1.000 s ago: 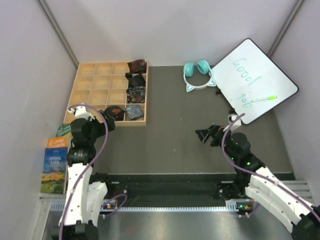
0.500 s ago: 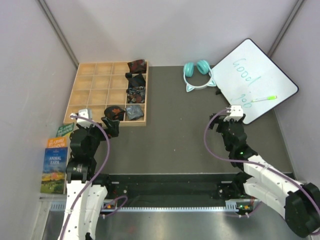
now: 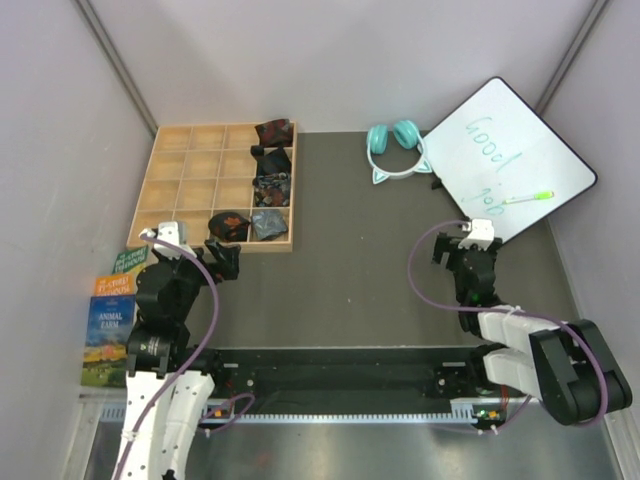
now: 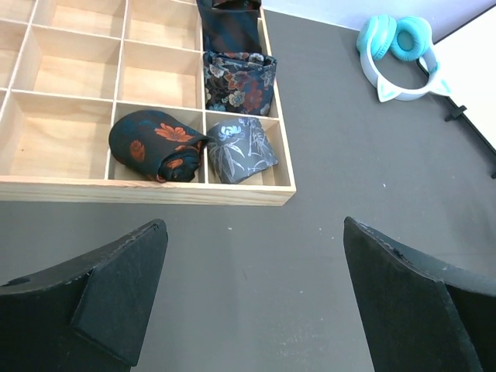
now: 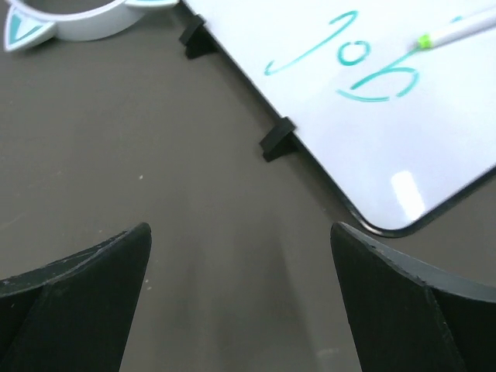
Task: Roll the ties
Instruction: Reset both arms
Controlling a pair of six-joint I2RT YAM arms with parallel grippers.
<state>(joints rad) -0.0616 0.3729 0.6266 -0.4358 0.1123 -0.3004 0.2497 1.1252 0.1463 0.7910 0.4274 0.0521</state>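
Black rolled fabric tie with orange-red blotches [image 4: 155, 146] sits in the near row of the wooden grid tray [image 4: 147, 191], beside the grey-blue roll [image 4: 242, 149]. It looks loose, so it might spring open. Left gripper [image 4: 256, 302] and right gripper [image 5: 240, 298] both gape empty, so nothing's pinning it

- Looked like a robot lab test cell.
- Plain white panel walls [image 3: 330, 60] boxed in a dark grey counter [image 3: 350, 280].
- Left arm [image 3: 160, 320] and right arm [image 3: 520, 345] sat on a metal rail [image 3: 340, 416] at the near edge, with purple cables looped along them.
- Odd mix of props: wooden grid tray [image 3: 185, 165] holding rolled ties [image 4: 159, 145], teal cat-ear headphones [image 3: 393, 148] and picture books [image 3: 108, 328].
- Whiteboard [image 3: 520, 140] had "Good job" handwritten on it and a marker [image 3: 527, 198] lying on top.
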